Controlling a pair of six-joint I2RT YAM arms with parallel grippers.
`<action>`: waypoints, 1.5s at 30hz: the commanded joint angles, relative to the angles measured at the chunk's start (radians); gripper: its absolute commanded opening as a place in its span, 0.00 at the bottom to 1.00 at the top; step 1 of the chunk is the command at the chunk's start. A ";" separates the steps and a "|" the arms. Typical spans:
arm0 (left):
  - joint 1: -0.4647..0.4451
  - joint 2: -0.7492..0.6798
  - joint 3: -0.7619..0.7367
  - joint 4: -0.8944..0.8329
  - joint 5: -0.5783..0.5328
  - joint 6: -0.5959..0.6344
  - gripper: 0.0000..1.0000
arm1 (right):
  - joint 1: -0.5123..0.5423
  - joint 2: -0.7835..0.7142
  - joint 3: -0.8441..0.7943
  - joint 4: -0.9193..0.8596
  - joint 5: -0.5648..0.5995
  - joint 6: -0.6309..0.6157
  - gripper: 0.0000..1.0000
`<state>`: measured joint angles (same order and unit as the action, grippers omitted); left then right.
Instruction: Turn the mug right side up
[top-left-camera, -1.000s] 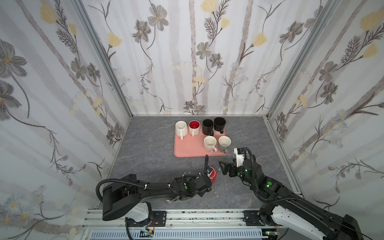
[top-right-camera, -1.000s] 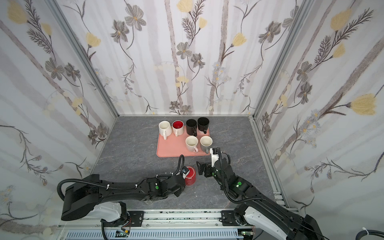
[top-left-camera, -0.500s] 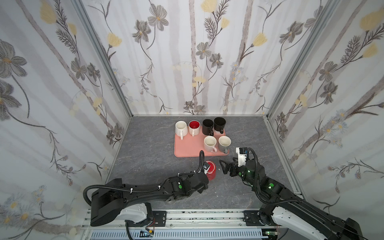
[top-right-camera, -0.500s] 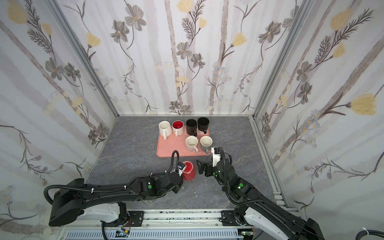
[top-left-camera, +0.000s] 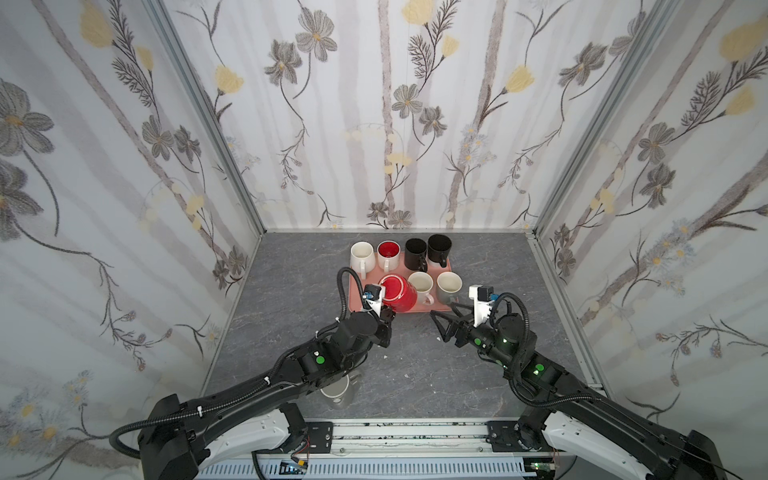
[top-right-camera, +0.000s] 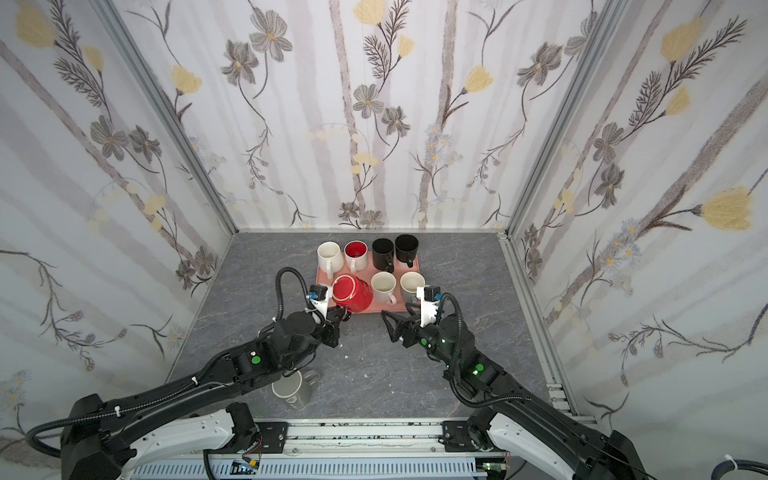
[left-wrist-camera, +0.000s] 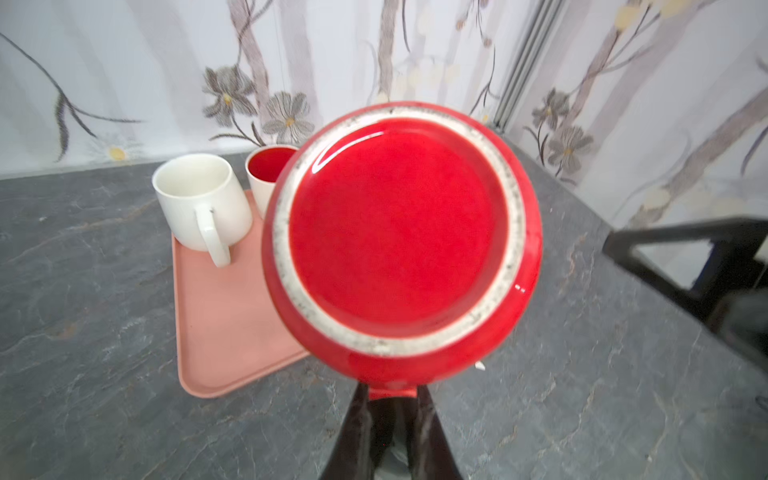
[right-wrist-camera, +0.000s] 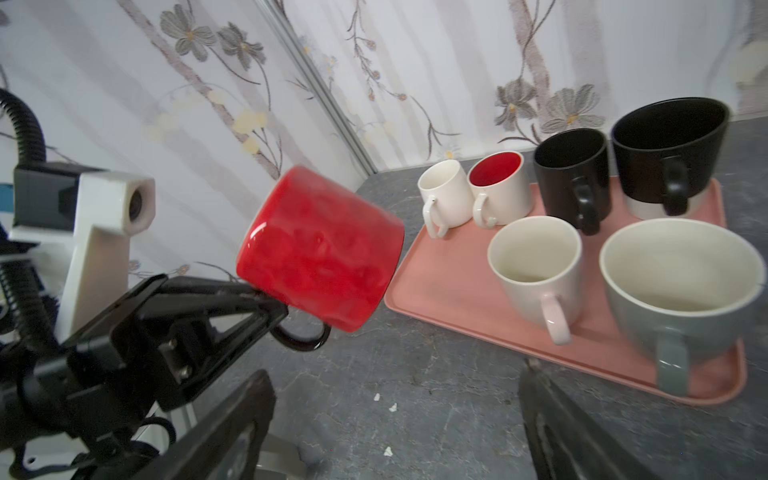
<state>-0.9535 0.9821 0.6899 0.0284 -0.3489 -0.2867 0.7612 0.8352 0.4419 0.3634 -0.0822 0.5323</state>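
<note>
The left jaws pinch the red mug (top-left-camera: 398, 293) by its handle (right-wrist-camera: 301, 337), up in the air by the pink tray (left-wrist-camera: 224, 316), tipped sideways with its bottom toward them, while the right jaws sit spread wide and empty nearby.

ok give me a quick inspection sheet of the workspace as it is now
surface: grey marbled tabletop, few white crumbs
job's things: red mug lifted, tipped sideways, not yet upright
clutter: pink tray holding six upright mugs; grey mug partly under the left arm
grippers: left gripper shut on the red mug's handle; right gripper open, empty
cables: black hose loop at each wrist, nothing seen snagged
surroundings: floral walls on three sides, metal rail in front
</note>
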 joint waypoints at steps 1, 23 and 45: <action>0.033 -0.038 0.012 0.209 0.059 0.004 0.00 | 0.004 0.074 0.014 0.252 -0.187 0.052 0.87; 0.062 -0.203 -0.066 0.632 0.297 -0.050 0.00 | 0.088 0.490 0.154 1.043 -0.401 0.291 0.78; 0.062 -0.217 -0.081 0.619 0.327 -0.099 0.00 | 0.105 0.535 0.246 1.092 -0.444 0.328 0.00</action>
<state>-0.8928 0.7582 0.6037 0.6056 0.0059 -0.3771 0.8585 1.3792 0.6785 1.3964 -0.4873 0.8619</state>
